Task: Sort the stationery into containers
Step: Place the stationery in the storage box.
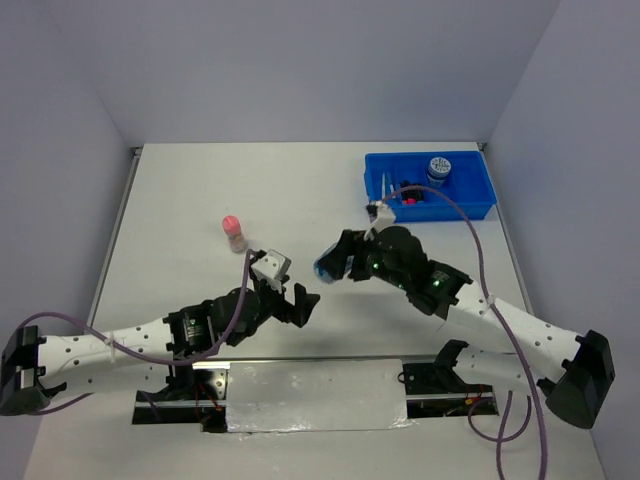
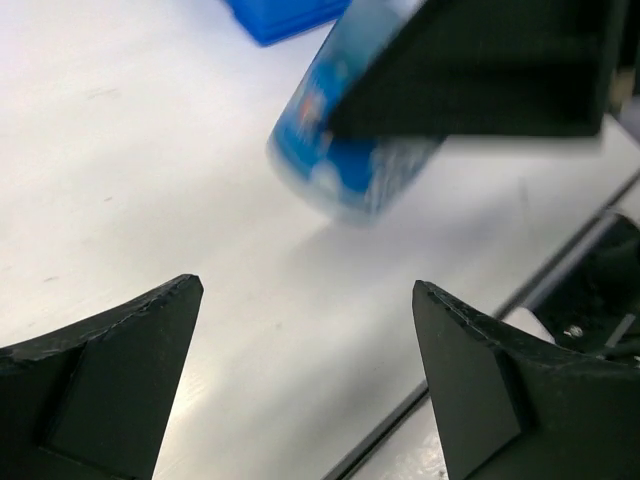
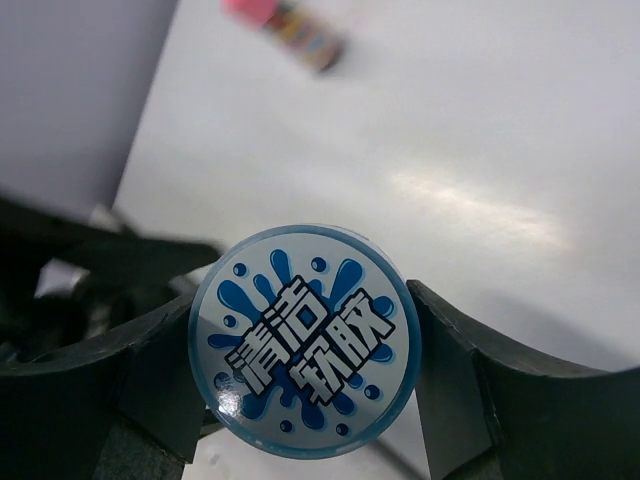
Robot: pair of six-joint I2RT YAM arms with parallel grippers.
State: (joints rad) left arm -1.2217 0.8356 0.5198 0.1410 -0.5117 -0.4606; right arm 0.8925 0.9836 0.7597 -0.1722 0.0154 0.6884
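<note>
My right gripper is shut on a round blue jar, its fingers pressing both sides and the splash-printed lid facing the wrist camera. My left gripper stands wide open just below and in front of the jar, with only bare table between its fingers. On the table to the left lies a pink-capped bottle. The bright blue tray at the back right holds a second blue jar and thin pale sticks.
The two arms nearly meet at the table's near middle. A purple cable arcs from the right arm across the tray's front. The metal base rail runs along the near edge, and grey walls stand on three sides.
</note>
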